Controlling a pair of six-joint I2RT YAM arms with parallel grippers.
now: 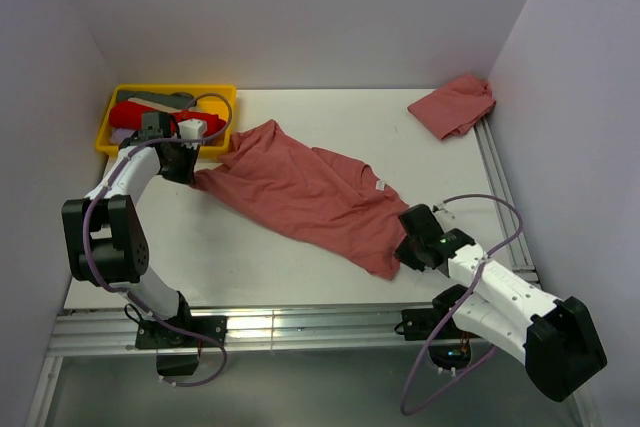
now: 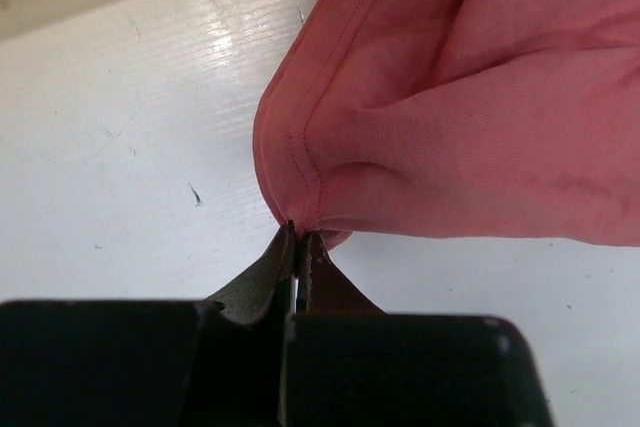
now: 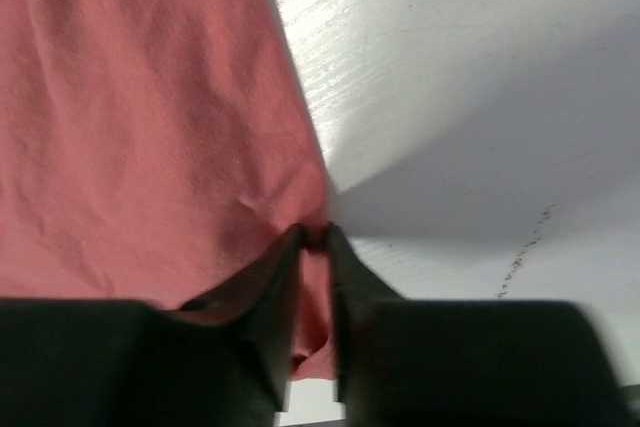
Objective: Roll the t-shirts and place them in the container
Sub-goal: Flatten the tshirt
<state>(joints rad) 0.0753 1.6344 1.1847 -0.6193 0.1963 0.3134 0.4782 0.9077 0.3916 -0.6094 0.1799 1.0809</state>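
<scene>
- I have the spread t-shirt point(image 1: 310, 192) lying slantwise across the table point(image 1: 250, 267), running from about 10 o'clock down to 4 o'clock.
- My left gripper point(image 1: 185, 169) is at the 10 o'clock end, jaws pressed together on a stitched corner of the cloth. The wrist view shows the hem bunched right at the tips.
- My right gripper point(image 1: 408, 249) is at the 4 o'clock end. Its jaws stand close together with the shirt's edge pinched between them (a thin fold, so the grip may be shallow).
- I judge that holding opposite ends is meant to draw the shirt flat before any roll begins. It is wrinkled and part folded through the middle.
- A second t-shirt point(image 1: 455, 105) lies crumpled at 1 o'clock, well apart.
- The yellow tray point(image 1: 170, 89) of mixed cloth sits at 10 o'clock, just beyond my left wrist, so pulling further that way is cramped.
</scene>
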